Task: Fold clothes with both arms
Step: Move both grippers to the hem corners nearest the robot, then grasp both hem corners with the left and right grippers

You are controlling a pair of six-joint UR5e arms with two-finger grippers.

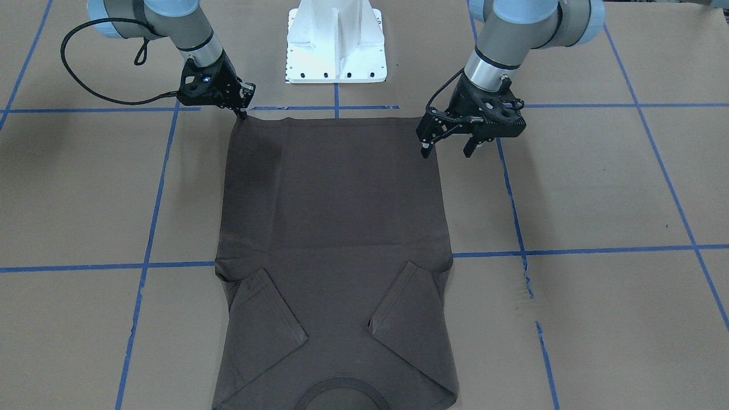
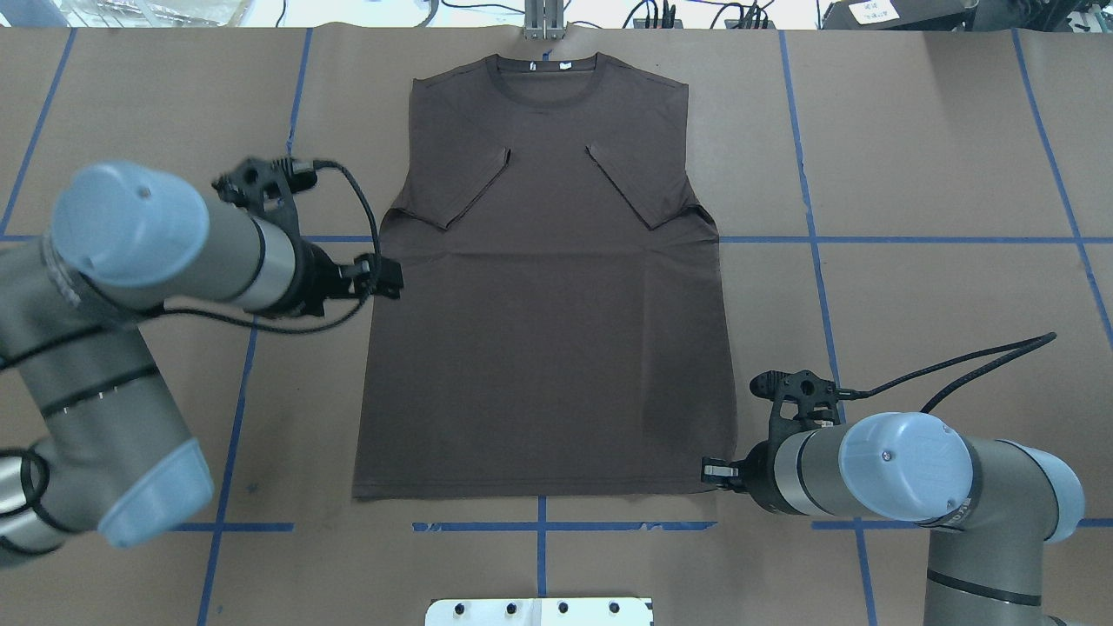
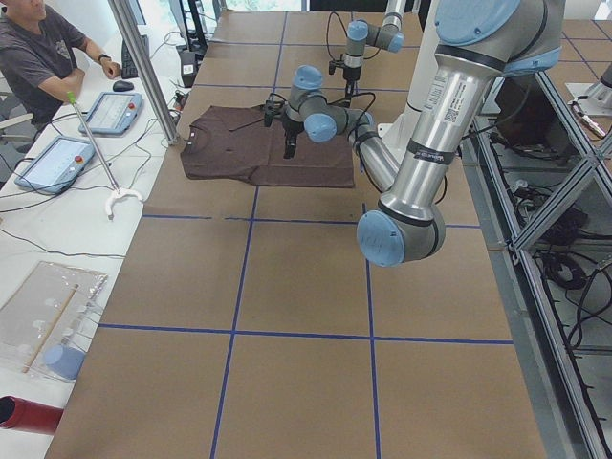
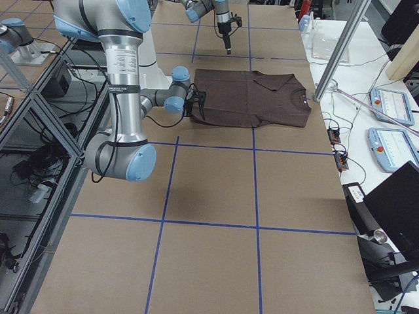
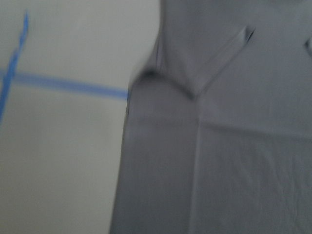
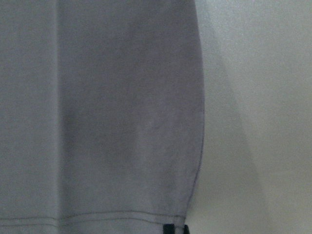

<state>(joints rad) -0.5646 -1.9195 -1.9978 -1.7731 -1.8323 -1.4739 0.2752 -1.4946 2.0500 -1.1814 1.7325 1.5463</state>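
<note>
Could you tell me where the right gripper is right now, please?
In the overhead view the right gripper is lower right, at the near hem corner of the T-shirt.

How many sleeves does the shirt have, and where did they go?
2. The left sleeve and right sleeve, named by the robot's sides, are both folded inward onto the T-shirt, below the collar.

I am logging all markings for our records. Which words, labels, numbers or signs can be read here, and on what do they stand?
No text here can be read.
Print on the left arm: too small to read.
Print on the right arm: too small to read.
White tags in the collar of the shirt: too small to read.
White label on a dark box beyond the table: blurred.
</note>
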